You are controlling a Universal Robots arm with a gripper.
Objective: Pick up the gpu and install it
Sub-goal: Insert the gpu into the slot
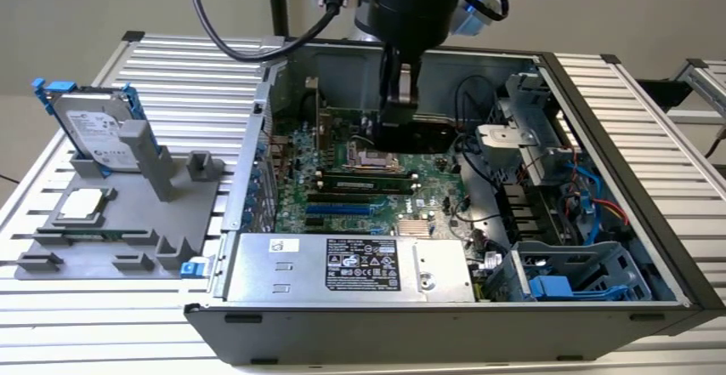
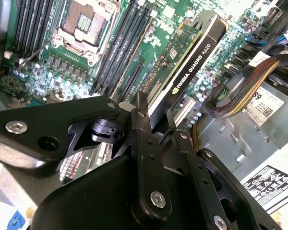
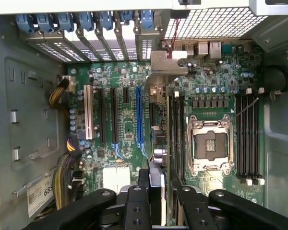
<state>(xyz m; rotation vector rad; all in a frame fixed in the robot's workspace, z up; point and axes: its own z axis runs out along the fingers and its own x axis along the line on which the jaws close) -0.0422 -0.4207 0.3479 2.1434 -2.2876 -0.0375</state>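
A: Where is the gpu (image 2: pixel 185 67)?
B: Clamped on edge in the gripper (image 2: pixel 156 125), hanging inside the computer case (image 1: pixel 635 120) above the motherboard (image 3: pixel 129 120).
A: What's the risk?
B: I think a tilted card could miss the blue slot (image 3: pixel 138 115), or its bracket (image 3: pixel 164 67) could catch the rear wall.

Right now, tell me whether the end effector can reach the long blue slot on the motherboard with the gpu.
Probably yes. The end effector grips the gpu above the motherboard inside the open case, and in the first wrist view nothing stands over the blue slot.
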